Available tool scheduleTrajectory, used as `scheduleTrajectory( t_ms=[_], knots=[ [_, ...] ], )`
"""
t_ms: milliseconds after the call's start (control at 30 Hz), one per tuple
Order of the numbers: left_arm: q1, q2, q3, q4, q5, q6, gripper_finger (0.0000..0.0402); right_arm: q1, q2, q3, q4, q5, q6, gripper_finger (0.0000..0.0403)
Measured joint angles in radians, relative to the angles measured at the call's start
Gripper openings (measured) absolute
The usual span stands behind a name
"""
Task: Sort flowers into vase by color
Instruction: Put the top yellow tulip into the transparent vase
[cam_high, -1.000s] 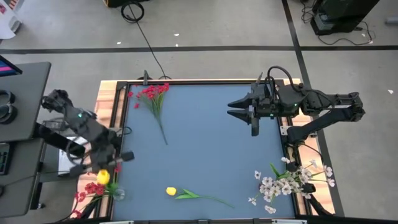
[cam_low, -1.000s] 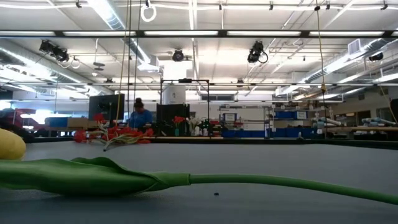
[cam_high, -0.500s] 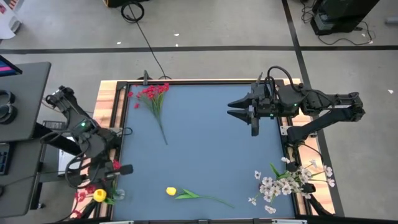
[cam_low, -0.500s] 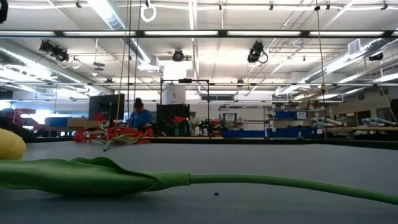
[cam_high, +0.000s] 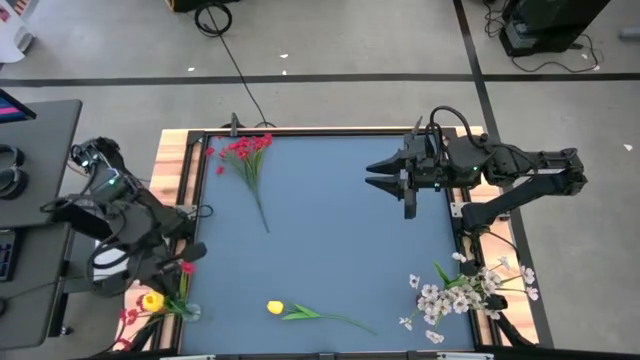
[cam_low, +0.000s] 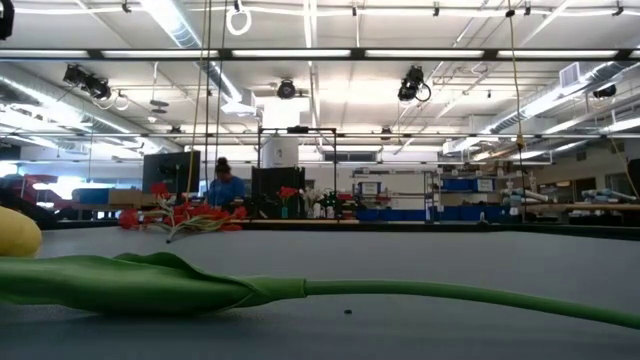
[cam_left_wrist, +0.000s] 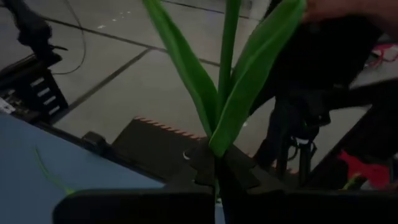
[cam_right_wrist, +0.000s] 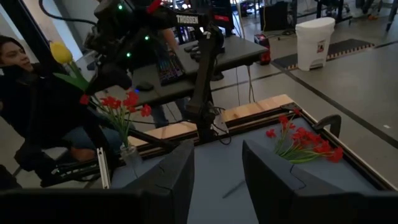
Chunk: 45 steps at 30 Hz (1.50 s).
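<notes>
Evidently the left gripper (cam_high: 168, 275) has carried its yellow tulip (cam_high: 152, 301) down toward the small clear glass vase (cam_high: 190, 312) at the lower left corner of the high view. A second ago the blossom sat higher, just under the gripper; half a second ago it had dropped beside the red blossoms already in that vase. It now lies slightly further left and up. The gripper is closed on the stem, seen in the left wrist view as a green stalk (cam_left_wrist: 227, 74) with two long leaves rising from between the dark fingers.

Judgement: the tulip is being placed in, or held over, a vase already carrying red; whether that suits sorting by colour is doubtful. Whether the stem end is inside the vase cannot be told.

The right gripper (cam_high: 375, 176) waits in the upper right of the blue table (cam_high: 340, 230), fingers partly open, unchanged.

A second yellow tulip (cam_high: 274, 308) lies flat at lower centre, long axis left to right, blossom left. The red-blossomed stem (cam_high: 245, 160) lies at upper left, blossoms uppermost. The white blossom sprays (cam_high: 460, 290) stand at lower right.
</notes>
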Motion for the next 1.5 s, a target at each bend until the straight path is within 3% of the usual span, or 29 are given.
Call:
scheduleTrajectory(
  t_ms=[167, 600, 967, 1500],
  knots=[
    [0.0, 0.001, 0.002, 0.039, -0.002, -0.079, 0.0004, 0.0, 0.0, 0.0, 0.0, 0.0, 0.0, 0.0144],
    [-0.079, -0.002, -0.06, 0.088, 0.004, -0.113, 0.0004, 0.0, 0.0, 0.0, 0.0, 0.0, 0.0, 0.0144],
    [-0.08, 0.0, -0.074, 0.092, 0.004, -0.075, 0.0004, 0.0, 0.0, 0.0, 0.0, 0.0, 0.0, 0.0144],
    [-0.175, 0.0, -0.074, 0.047, -0.06, -0.033, 0.0004, 0.0, 0.0, 0.0, 0.0, 0.0, 0.0, 0.0144]
  ],
)
